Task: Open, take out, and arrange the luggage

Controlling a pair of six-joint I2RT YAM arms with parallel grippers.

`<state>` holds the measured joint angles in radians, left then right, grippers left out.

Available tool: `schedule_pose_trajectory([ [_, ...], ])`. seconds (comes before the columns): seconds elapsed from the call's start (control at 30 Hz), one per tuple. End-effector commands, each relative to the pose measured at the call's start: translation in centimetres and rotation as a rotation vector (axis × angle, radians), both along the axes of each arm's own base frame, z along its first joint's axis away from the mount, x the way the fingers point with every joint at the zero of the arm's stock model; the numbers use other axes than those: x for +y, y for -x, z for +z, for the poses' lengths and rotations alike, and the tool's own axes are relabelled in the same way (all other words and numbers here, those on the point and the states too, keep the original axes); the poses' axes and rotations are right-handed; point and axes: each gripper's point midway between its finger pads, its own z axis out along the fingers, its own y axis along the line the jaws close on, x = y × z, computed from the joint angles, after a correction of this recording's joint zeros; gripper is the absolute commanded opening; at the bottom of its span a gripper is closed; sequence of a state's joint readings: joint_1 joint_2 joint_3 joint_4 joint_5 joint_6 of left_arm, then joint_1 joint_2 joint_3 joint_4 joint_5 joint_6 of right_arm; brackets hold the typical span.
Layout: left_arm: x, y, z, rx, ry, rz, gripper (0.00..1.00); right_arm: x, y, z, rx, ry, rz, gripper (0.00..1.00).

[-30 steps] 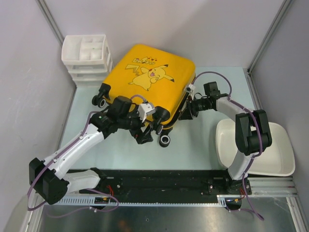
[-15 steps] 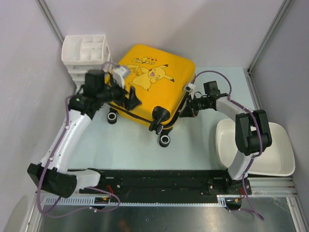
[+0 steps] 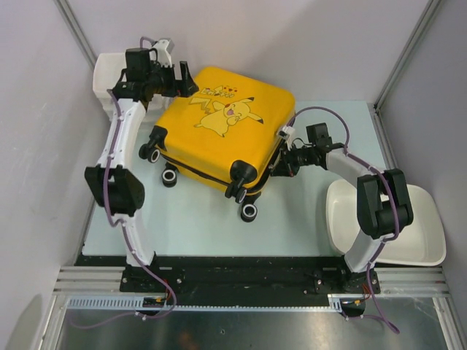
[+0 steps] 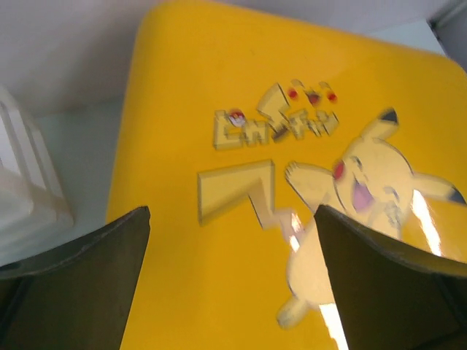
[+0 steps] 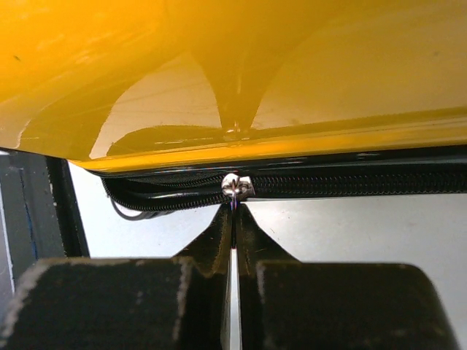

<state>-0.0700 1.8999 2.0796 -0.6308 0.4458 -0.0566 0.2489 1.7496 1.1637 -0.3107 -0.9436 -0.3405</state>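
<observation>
The yellow suitcase (image 3: pixel 226 142) with the Pikachu print lies flat on the table, wheels toward me. My left gripper (image 3: pixel 185 79) hovers open over its far left corner. In the left wrist view the open gripper (image 4: pixel 232 215) has the yellow shell (image 4: pixel 190 292) between its fingers, holding nothing. My right gripper (image 3: pixel 282 167) is at the suitcase's right edge. In the right wrist view it (image 5: pixel 234 213) is shut on the silver zipper pull (image 5: pixel 236 185). The black zipper (image 5: pixel 350 182) is closed to the right of the pull and parted to the left.
A white drawer unit (image 3: pixel 109 76) stands at the far left, beside my left arm, and shows in the left wrist view (image 4: pixel 22 189). A white tub (image 3: pixel 412 237) sits at the near right. Grey walls close in the left, back and right sides.
My left arm has swung from the suitcase's near wheel side up along its left edge to the far left corner. My right gripper has stayed at the zipper.
</observation>
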Motion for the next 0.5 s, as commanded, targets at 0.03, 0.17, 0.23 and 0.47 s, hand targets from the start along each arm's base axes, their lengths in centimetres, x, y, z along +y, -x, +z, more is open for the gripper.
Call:
schedule_pose_trajectory([
  [0.03, 1.5, -5.4, 2.0, -0.085, 0.036, 0.083, 1.00, 0.8, -1.5, 1.9, -0.169, 0.001, -0.010, 0.00],
  [0.17, 1.3, -8.7, -0.4, -0.083, 0.042, 0.087, 1.00, 0.9, -1.0, 1.5, -0.182, 0.010, -0.006, 0.00],
  [0.23, 0.7, -9.6, -3.0, -0.049, 0.057, 0.056, 1.00, 1.0, -0.8, 1.1, -0.187, 0.015, -0.008, 0.00],
  [0.47, -7.1, -5.9, -9.7, 0.188, 0.253, -0.276, 0.93, 1.3, -0.1, 0.7, -0.203, 0.012, -0.038, 0.00],
])
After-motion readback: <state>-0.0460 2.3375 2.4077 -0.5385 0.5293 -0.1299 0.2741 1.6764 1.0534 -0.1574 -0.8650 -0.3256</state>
